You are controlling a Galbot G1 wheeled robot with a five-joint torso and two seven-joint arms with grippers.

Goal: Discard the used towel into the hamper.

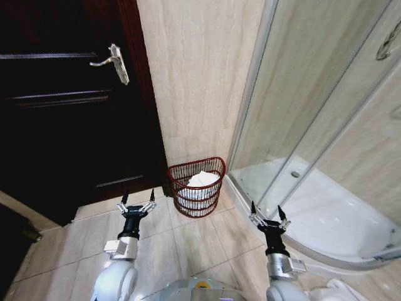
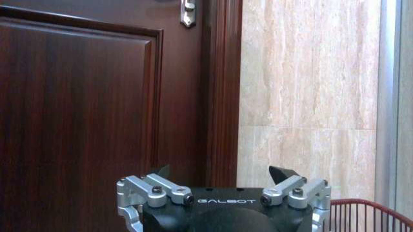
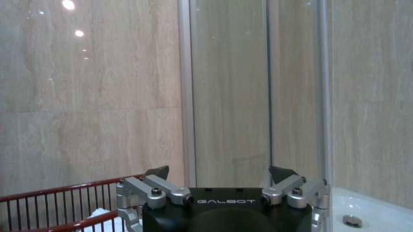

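White towel [image 1: 202,182] inside hamper [image 1: 188,170], left gripper [image 1: 138,199] and right gripper [image 1: 267,211] spread, empty

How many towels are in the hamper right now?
1 white towel visible, bunched inside the hamper against the wall between door and shower; more could lie hidden underneath.

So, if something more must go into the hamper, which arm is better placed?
Probably either, the left slightly. The hamper, white towel already inside, stands between both open, empty grippers. The left gripper hovers just beside its rim by the dark door; the right gripper sits farther, near the shower tray.
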